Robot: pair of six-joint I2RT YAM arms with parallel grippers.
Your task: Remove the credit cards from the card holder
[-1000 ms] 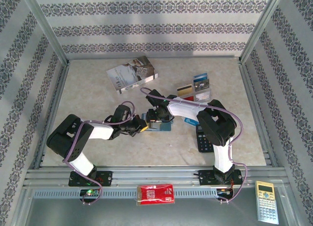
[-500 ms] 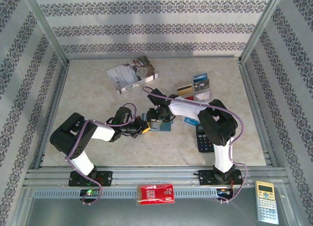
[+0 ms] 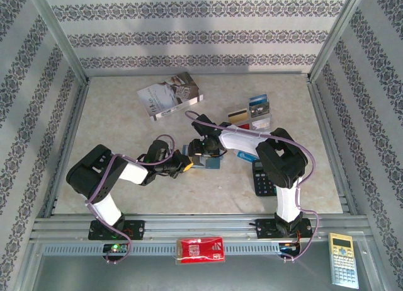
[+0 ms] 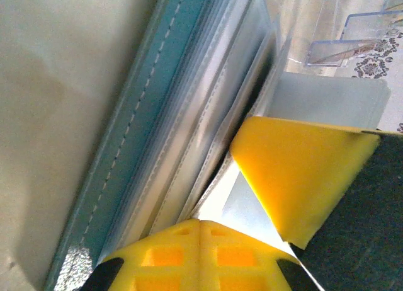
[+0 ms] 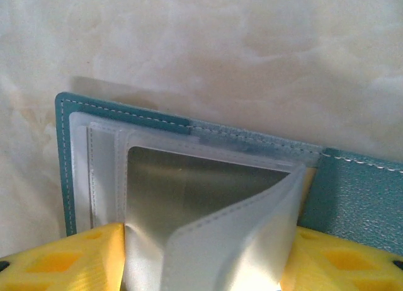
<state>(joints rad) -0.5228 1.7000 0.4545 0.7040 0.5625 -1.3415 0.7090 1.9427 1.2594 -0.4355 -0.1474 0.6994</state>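
The card holder [image 3: 212,164] is a teal folding wallet lying open mid-table. Its stitched cover [image 4: 145,83] and clear sleeves run up the left wrist view. My left gripper [image 3: 186,165] is at its left edge, its yellow tips [image 4: 200,223] shut on a sleeve edge. My right gripper [image 3: 203,150] hangs over the holder from the far side. Its jaws [image 5: 201,240] stand open, one finger [image 5: 63,259] on each side of the sleeves. A silver credit card [image 5: 201,184] lies inside a sleeve, and one clear leaf curls up over it. The cover [image 5: 352,190] lies flat on the table.
Several cards [image 3: 252,111] sit in and beside a clear stand at the back right. A black calculator [image 3: 264,177] lies right of the holder, under the right arm. A grey-white book [image 3: 170,96] is at the back left. A red pack [image 3: 200,249] rests on the front rail, and a yellow calculator [image 3: 343,259] lies off to the front right.
The right gripper's jaws have widened around the sleeves. The left arm has crept slightly forward and right, still shut at the holder's edge.
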